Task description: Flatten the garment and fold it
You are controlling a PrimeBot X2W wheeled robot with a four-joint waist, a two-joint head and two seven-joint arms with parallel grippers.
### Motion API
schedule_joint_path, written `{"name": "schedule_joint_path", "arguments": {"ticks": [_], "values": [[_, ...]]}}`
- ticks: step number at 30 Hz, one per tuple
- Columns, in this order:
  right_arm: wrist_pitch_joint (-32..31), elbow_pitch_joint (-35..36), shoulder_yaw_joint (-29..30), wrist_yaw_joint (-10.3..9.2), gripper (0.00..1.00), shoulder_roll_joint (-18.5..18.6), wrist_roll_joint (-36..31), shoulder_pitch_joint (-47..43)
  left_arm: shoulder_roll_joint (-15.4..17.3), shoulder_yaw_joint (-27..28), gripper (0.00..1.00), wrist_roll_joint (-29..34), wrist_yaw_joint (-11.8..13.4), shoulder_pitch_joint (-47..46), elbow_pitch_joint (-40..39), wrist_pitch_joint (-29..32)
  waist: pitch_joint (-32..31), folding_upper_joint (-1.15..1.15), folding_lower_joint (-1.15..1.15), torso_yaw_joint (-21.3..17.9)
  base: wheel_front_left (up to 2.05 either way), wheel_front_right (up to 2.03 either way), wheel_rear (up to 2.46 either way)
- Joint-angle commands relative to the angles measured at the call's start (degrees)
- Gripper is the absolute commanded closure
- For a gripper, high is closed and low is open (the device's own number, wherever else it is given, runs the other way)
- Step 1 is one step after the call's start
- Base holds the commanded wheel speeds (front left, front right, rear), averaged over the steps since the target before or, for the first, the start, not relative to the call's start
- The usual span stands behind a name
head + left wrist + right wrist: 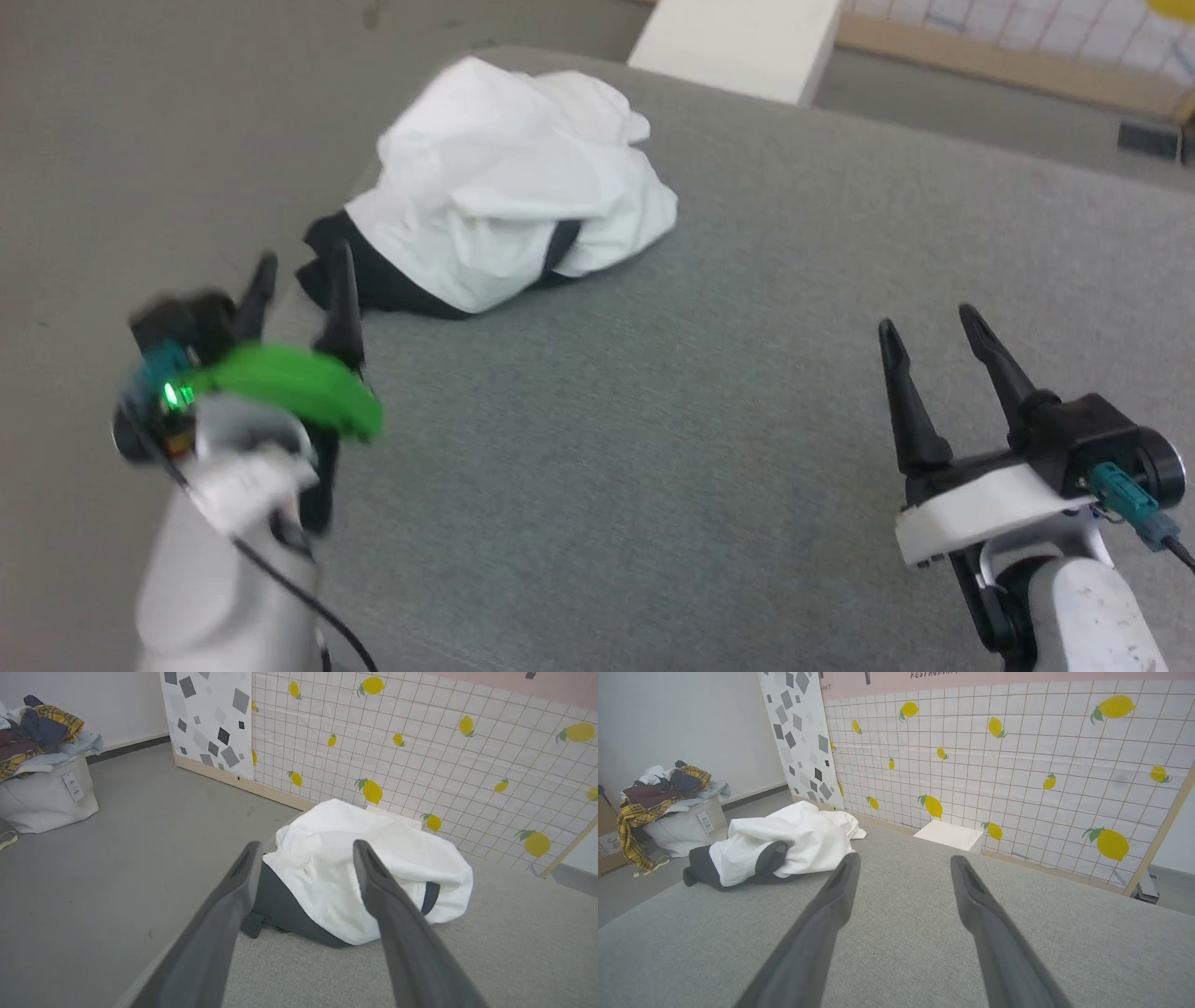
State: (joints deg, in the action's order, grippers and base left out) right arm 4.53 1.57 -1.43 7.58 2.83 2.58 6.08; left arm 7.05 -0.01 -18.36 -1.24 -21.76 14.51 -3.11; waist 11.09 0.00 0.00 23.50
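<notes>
The garment (509, 177) lies crumpled in a heap at the far left corner of the grey table (747, 392), white on top with black parts underneath. My left gripper (303, 266) hovers open just short of its near left edge, fingertips close to the black cloth and holding nothing. In the left wrist view the garment (355, 872) sits straight ahead between the spread fingers (233, 896). My right gripper (929, 322) is open over bare table at the lower right, well away from the heap. The right wrist view shows the garment (784, 840) far to the left.
A white box (738, 42) stands past the table's far edge, before a lemon-patterned tiled wall (1017, 756). A pale basket piled with clothes (42, 765) sits on the floor at the left. The table's left edge (308, 308) runs under my left gripper.
</notes>
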Motion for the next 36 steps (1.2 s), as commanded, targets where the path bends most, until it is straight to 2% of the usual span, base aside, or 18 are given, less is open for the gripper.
{"name": "schedule_joint_path", "arguments": {"ticks": [1,7,12,16,22,28,29,30,31,32,34,36], "values": [[0.05,0.38,-0.36,-0.08,0.0,0.05,-0.43,1.33,0.87,0.51,0.0,-1.83,-0.56,-3.43,1.39,1.51,5.65,0.0,0.0,-4.42,0.0,0.0,0.0],[0.98,0.16,-1.76,-0.08,0.0,0.05,-0.5,4.28,4.05,3.38,0.0,-8.01,-1.74,-15.21,8.27,9.81,12.0,0.0,0.0,-9.28,0.0,0.0,0.0],[2.32,-0.7,-3.56,-0.09,0.0,0.05,0.53,7.33,7.4,5.71,0.0,-13.68,-2.03,-22.15,13.28,19.88,17.07,0.0,0.0,-13.54,0.0,0.0,0.0],[3.33,-1.45,-4.67,-0.09,0.0,0.05,1.4,9.11,10.07,5.51,0.0,-15.18,-1.62,-24.34,15.43,28.55,19.64,0.0,0.0,-16.28,0.0,0.0,0.0],[4.6,-2.57,-4.49,-0.09,0.0,0.05,2.0,10.63,12.13,5.98,0.0,-17.02,1.6,-24.23,17.02,39.09,21.97,0.0,0.0,-18.62,0.0,0.0,0.0],[5.57,-3.85,-4.01,-0.09,0.0,0.05,2.44,10.81,12.41,5.32,0.0,-18.44,4.57,-21.44,17.9,48.84,21.92,0.0,0.0,-19.12,0.0,0.0,0.0],[5.71,-4.13,-3.93,-0.09,0.0,0.05,2.56,10.8,12.27,5.03,0.53,-18.71,4.74,-20.8,17.51,50.33,21.52,0.0,0.0,-19.01,0.0,0.0,0.0],[5.83,-4.32,-3.86,-0.09,0.0,0.05,2.67,10.79,12.3,4.8,0.9,-18.72,4.88,-20.32,17.03,51.08,21.14,0.0,0.0,-18.88,0.0,0.0,0.0],[5.97,-4.5,-3.82,-0.09,0.0,0.05,2.77,10.78,12.84,4.25,1.0,-18.13,4.56,-19.75,16.15,51.2,20.63,0.0,0.0,-18.73,0.0,0.0,0.0],[6.13,-4.63,-3.76,-0.09,0.0,0.05,2.86,10.76,13.42,3.97,1.0,-17.35,4.18,-19.47,15.17,49.97,20.07,0.0,0.0,-18.55,0.0,0.0,0.0],[6.49,-5.11,-3.58,-0.09,0.0,0.05,3.09,10.74,14.68,3.88,1.0,-14.67,3.86,-19.22,12.63,43.65,18.58,0.0,0.0,-18.15,0.0,0.0,0.0],[6.86,-5.8,-3.39,-0.09,0.0,0.05,3.27,10.48,15.45,4.37,1.0,-11.75,3.94,-19.46,10.93,34.44,16.28,0.0,0.0,-17.66,0.0,0.0,0.0]]}}
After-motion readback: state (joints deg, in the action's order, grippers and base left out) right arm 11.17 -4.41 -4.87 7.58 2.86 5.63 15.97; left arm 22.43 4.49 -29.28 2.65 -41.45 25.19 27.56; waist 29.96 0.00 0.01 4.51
